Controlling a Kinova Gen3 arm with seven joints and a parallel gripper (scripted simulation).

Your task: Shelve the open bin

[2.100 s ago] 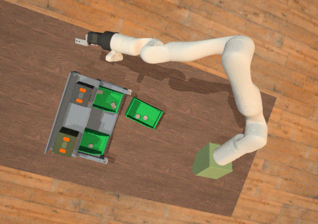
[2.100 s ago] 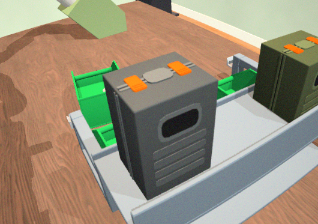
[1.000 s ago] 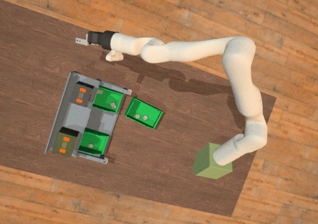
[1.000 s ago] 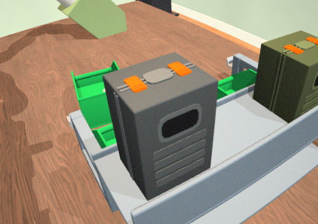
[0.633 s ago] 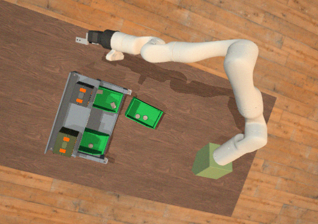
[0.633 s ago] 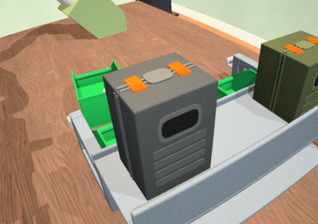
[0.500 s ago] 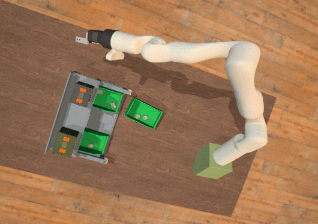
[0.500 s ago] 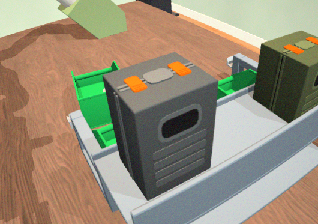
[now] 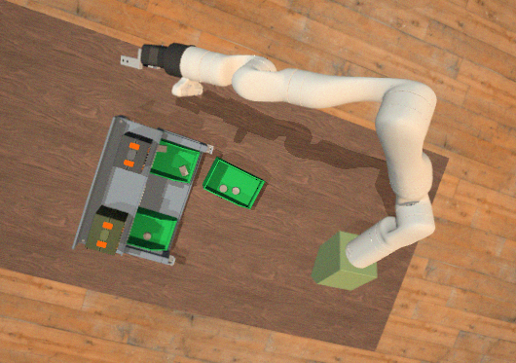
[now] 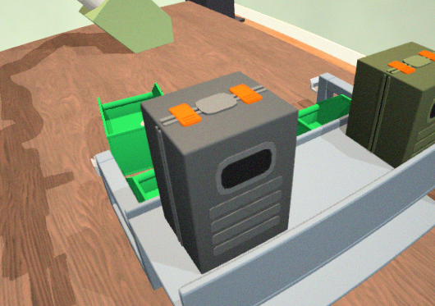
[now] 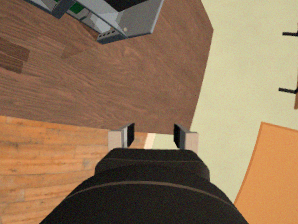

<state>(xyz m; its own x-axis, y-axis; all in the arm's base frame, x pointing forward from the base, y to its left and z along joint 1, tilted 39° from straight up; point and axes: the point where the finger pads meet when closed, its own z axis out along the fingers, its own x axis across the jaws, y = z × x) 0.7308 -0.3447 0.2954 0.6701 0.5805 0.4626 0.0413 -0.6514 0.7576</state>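
On the table (image 9: 302, 209), in front of the shelf, off to one side of its gap: open green bin (image 9: 234, 183), apart from the shelf, skewed a little, two round tan parts (image 9: 229, 189) on its floor. Behind it, grey shelf (image 9: 94, 180) with two more green bins, one at each end of the row (image 9: 176, 161) (image 9: 152, 230), each holding a small tan part; empty slot between them. On the shelf's top board, a grey case with orange latches (image 10: 223, 160) and an olive case with orange latches (image 10: 394, 98), standing upright at opposite ends. Dark brown wood-grain table, long arm shadow across it; light green pedestal (image 9: 331, 268) at one corner, bearing the white arm (image 9: 341, 90). Arm stretched out past the table's far edge, well apart from bin and shelf. Fingers spread wide, nothing between them, gripper (image 11: 153, 136) hanging over the table's edge in the wrist view. Around the table, orange-brown plank floor (image 9: 389, 15); pale green wall (image 10: 328, 4) with a white skirting; a dark upright object by the wall, too cropped to name.
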